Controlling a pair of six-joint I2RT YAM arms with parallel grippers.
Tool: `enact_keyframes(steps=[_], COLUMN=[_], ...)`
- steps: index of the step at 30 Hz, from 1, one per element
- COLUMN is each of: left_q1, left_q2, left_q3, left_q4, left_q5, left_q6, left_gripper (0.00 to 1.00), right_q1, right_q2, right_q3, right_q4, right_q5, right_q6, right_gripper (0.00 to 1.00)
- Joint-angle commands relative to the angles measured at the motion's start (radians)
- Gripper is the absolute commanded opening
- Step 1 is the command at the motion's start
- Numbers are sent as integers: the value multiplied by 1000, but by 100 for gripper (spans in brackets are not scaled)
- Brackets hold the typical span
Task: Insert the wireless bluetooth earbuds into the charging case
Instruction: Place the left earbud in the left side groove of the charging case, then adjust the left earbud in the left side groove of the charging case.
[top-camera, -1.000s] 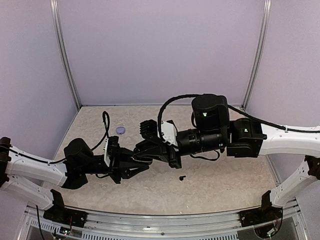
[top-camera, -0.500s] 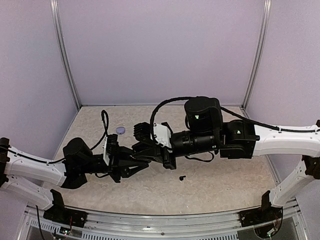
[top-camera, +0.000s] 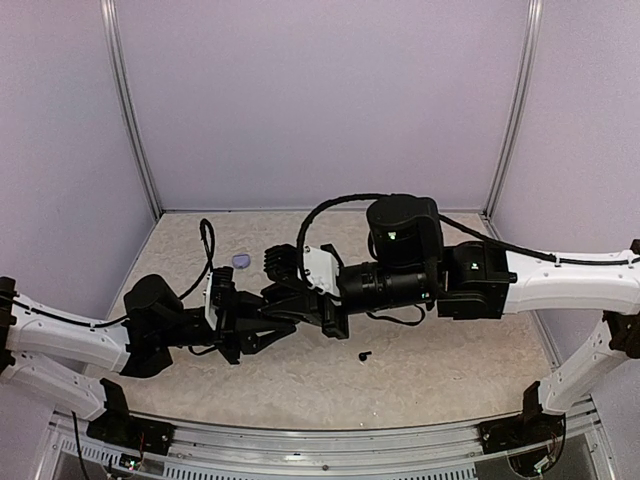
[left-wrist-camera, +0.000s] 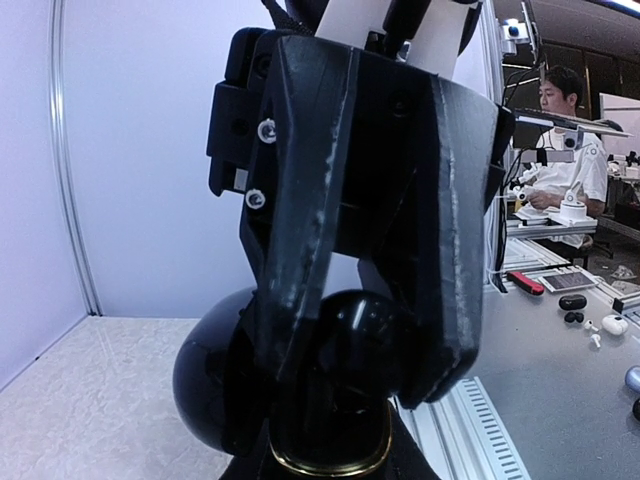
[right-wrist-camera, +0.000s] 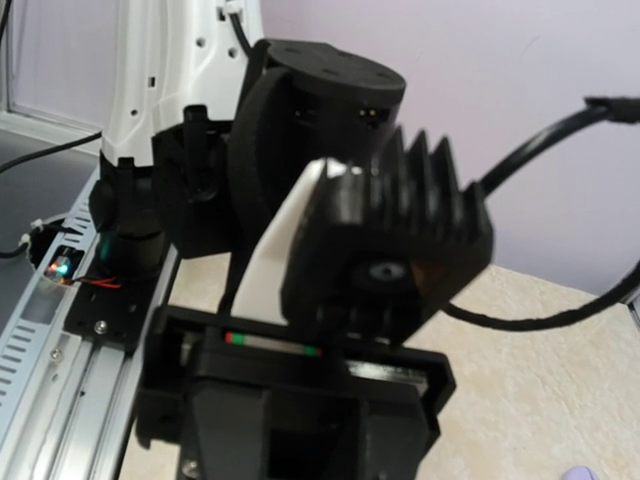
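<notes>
One black earbud (top-camera: 364, 355) is just lying on the worktop (top-camera: 450, 370), out in front of the right arm (top-camera: 560, 280) and well apart from both claws. The left claw (top-camera: 280, 330) and right claw (left-wrist-camera: 362, 385) meet tip to tip over to its left, both squeezed down narrow. A round black thing (left-wrist-camera: 350, 315), pretty glossy, shows between the right claw's fingers, but I can't tell if it's the case. A small lilac disc (top-camera: 241, 260) lies further back.

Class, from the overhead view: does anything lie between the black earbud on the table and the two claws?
Nothing visible. Only bare table separates the black earbud from the left claw and right claw, which meet to its left.
</notes>
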Motion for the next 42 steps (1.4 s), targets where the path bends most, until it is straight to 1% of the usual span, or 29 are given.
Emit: enact_keyframes(steps=[1,6,11,15,23,27,38,42], left_q1=[-3,-4,-6,-7,-6,-6,-5,-5], left_q2=[-38,-44,-38,-39,-30,-26,-12,-5], left_q3=[14,15,18,18,16,16,16,16], left_q4=[15,14,12,6,-9,-10,-15,-15], left_q5=[8,12,16,11,-24,-46,-134,-142], left_q6=[19,18,19,21,21,21,52,53], left_gripper=[0,0,0,0,0,0,0,0], right_q1=[-8,-14,-16,-16,-15,-15,15,17], right_q2=[-1,-8,-7,-12,-28,-29,-56,-74], right_q3=[-20,-33,-37,-38,-34,-31,-31,-33], right_q4=[5,0,-1,-1,-5,-10,-8,-2], right_q5=[41,37,41,51,49,30,45,54], right_q6=[8,6,11,10,3,-4,-25,-24], right_gripper=[19,20,27,29,40,44,49,50])
